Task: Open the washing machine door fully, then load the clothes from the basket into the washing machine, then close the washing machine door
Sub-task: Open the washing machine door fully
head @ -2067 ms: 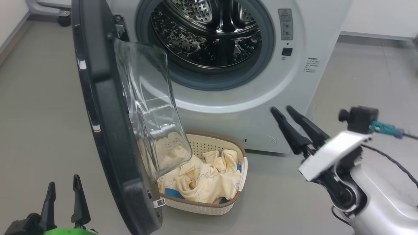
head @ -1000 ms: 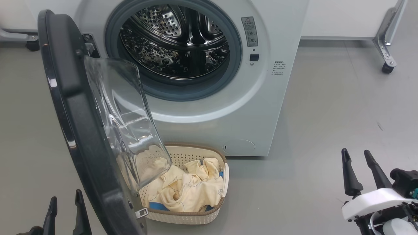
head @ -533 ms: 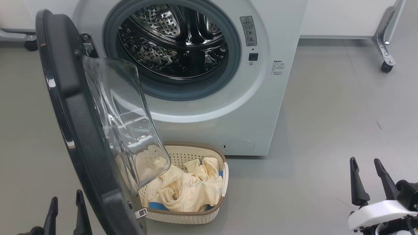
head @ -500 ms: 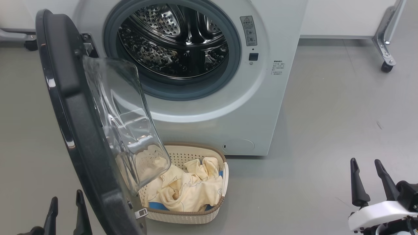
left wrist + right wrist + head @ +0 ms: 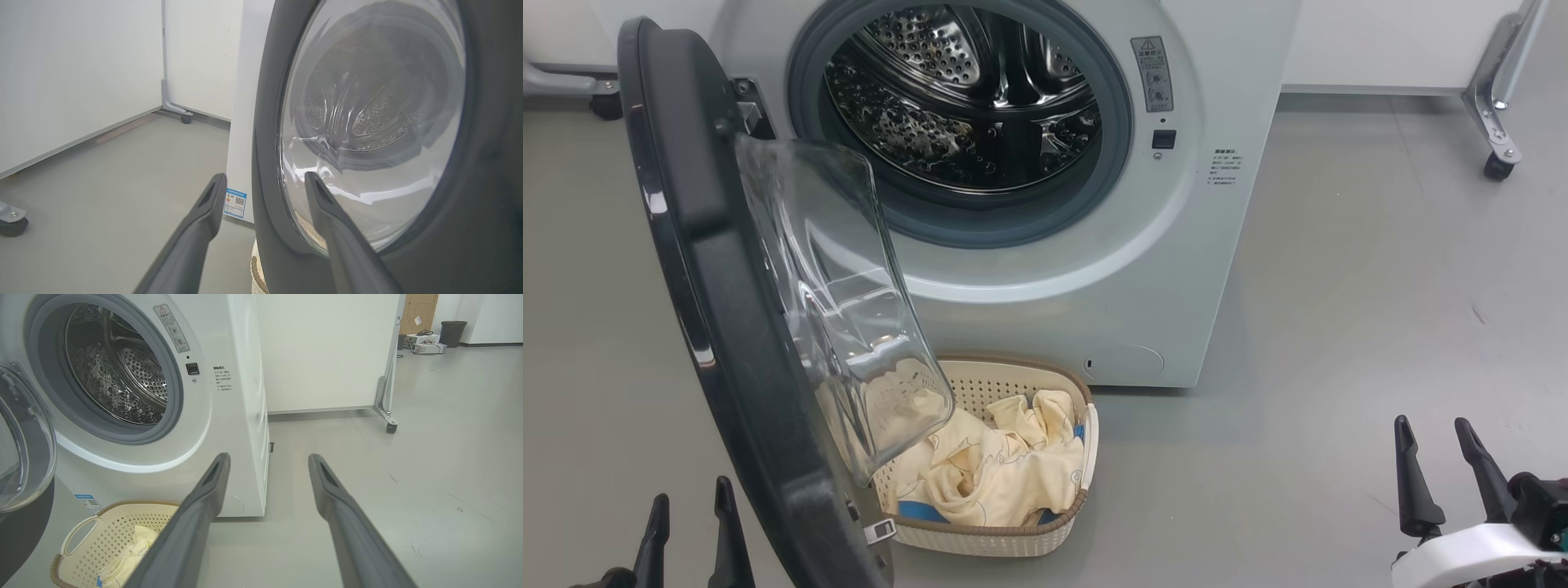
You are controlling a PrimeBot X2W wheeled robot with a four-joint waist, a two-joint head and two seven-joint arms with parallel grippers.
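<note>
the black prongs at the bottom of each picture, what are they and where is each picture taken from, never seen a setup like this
Those prongs are the fingers of a two-armed wheeled robot's grippers. The head view looks down from its head: the left gripper is at the lower left, the right gripper at the lower right, both open and holding nothing. The other two pictures come from cameras on each wrist, looking along that arm's own fingers. Ahead stands a white washing machine with its door swung open to the robot's left. On the grey floor before it sits a cream basket with pale yellow clothes inside, partly behind the door's glass bowl.
</note>
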